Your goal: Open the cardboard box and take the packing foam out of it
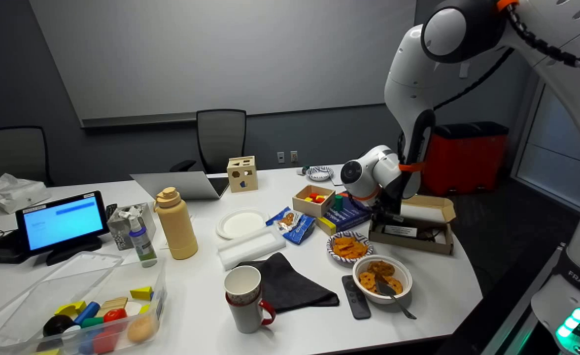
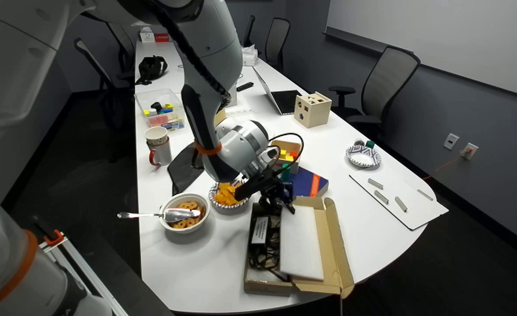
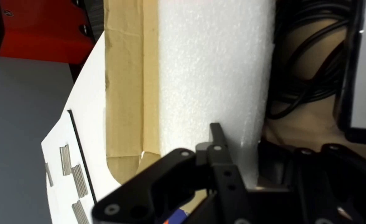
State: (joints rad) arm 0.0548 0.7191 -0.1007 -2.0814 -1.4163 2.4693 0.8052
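Pinches the foam slab (image 2: 301, 243) near one end with the gripper (image 3: 243, 146), fingers (image 3: 217, 135) closed on either side of its edge, probably to get a firm bite on soft material and draw it away without dragging the cables (image 2: 263, 260) and adapter (image 2: 260, 230) inside the box (image 2: 268, 288). Found at the hinge side of the box: the foam slab, tilted toward the folded-back lid (image 2: 332, 245), not yet taken out; unclear whether touching the lid. Judging by the lid, probably down to the last step, lifting clear.

Beneath the box, a white table (image 2: 214, 272). Just beside the box, a patterned bowl (image 1: 344, 260) of chips (image 1: 350, 248); near the box, a white bowl (image 1: 376, 297) with a spoon (image 2: 177, 214) laid in it, handle over the rim, presumably for easy reach. Well apart from the box, a red bin (image 1: 460, 162) and a chair (image 1: 223, 140); beyond, a dark wall (image 1: 319, 143) with a whiteboard (image 1: 230, 54).
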